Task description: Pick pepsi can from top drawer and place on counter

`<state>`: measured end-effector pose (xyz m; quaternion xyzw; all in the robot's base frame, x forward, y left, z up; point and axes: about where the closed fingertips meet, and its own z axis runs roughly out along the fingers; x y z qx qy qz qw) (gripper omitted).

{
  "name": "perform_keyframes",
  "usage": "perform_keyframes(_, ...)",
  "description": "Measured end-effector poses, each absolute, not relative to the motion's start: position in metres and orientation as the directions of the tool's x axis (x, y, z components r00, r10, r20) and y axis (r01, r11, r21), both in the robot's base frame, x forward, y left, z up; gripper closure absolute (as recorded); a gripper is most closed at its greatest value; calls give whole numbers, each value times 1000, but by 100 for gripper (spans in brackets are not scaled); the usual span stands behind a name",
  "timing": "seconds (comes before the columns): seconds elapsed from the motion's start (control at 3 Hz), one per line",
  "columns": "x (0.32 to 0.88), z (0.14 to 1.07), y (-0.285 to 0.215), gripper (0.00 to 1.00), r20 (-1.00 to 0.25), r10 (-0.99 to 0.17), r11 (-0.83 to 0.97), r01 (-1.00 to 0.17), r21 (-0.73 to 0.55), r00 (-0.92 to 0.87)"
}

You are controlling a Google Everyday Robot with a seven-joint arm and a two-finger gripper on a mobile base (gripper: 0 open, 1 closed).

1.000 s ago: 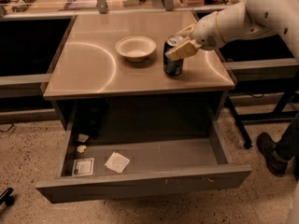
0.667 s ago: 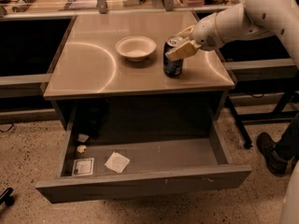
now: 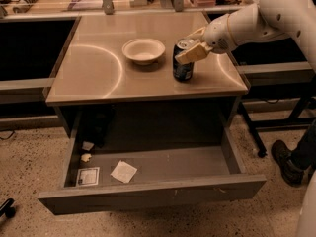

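Observation:
The pepsi can [image 3: 182, 71] stands upright on the counter [image 3: 98, 68], right of centre near its front edge. My gripper [image 3: 183, 46] reaches in from the right and is opening around the can's upper part, one finger in front of it and one behind. The top drawer [image 3: 148, 194] is pulled fully out below the counter. It holds only small scraps of paper [image 3: 123, 172] and a card [image 3: 88, 176].
A white bowl [image 3: 143, 50] sits on the counter just left of the can. Dark tables stand on both sides of the counter. A person's shoe [image 3: 285, 162] is on the floor at the right. Clutter lies on the bench behind.

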<state>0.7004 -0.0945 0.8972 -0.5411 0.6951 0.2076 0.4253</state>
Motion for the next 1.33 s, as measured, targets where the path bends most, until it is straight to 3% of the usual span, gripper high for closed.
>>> perform_keyframes(0.67,700,897,-94,11,-816,-576,328,-929,-172,-53)
perform_keyframes(1.0,700,897,-94,0,-816,-576,328,-929,-172,-53)
perform_keyframes(1.33,700,897,-94,0,-816,-576,328,-929,-172,-53)
